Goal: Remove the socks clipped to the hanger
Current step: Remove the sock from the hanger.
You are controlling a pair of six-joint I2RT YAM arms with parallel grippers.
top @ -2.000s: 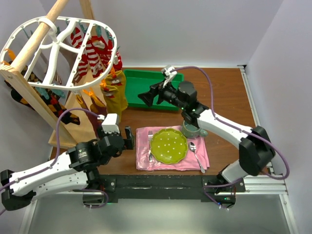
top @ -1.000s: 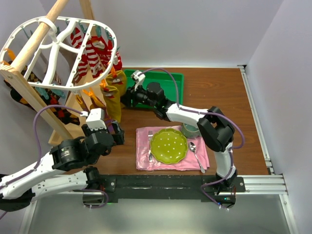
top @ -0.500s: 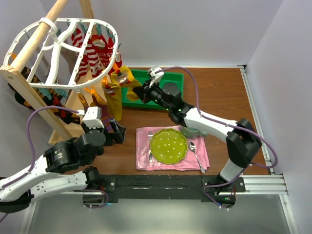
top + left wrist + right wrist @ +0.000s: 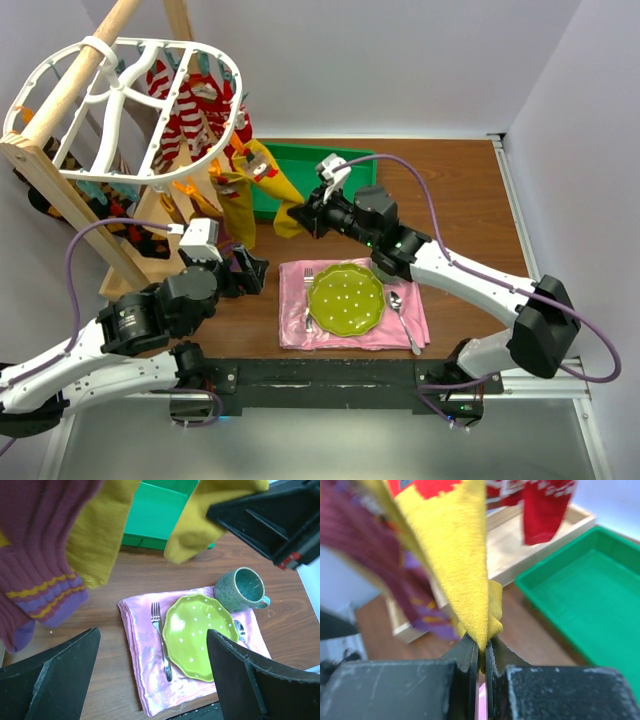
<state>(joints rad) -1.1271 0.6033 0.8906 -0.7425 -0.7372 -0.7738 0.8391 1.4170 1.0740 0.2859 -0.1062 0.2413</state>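
Note:
The white oval hanger hangs from a wooden pole at the top left. Red-and-white striped socks and mustard socks dangle from its right side. My right gripper is shut on the lower end of one mustard sock, which runs taut and slanted up towards the hanger. Its jaws pinch the fabric tight. My left gripper stands open just below the hanging socks, empty. In the left wrist view a maroon sock and a mustard sock hang right above its fingers.
A green tray sits behind the right gripper. On the table front lies a pink napkin with a green plate, a fork, a spoon and a mug. The wooden rack stands at the left.
My right gripper reached the mustard sock, shut on its lower end and drew it right and nearer, stretching it. The hanger swung slightly. The left arm crept towards the socks.

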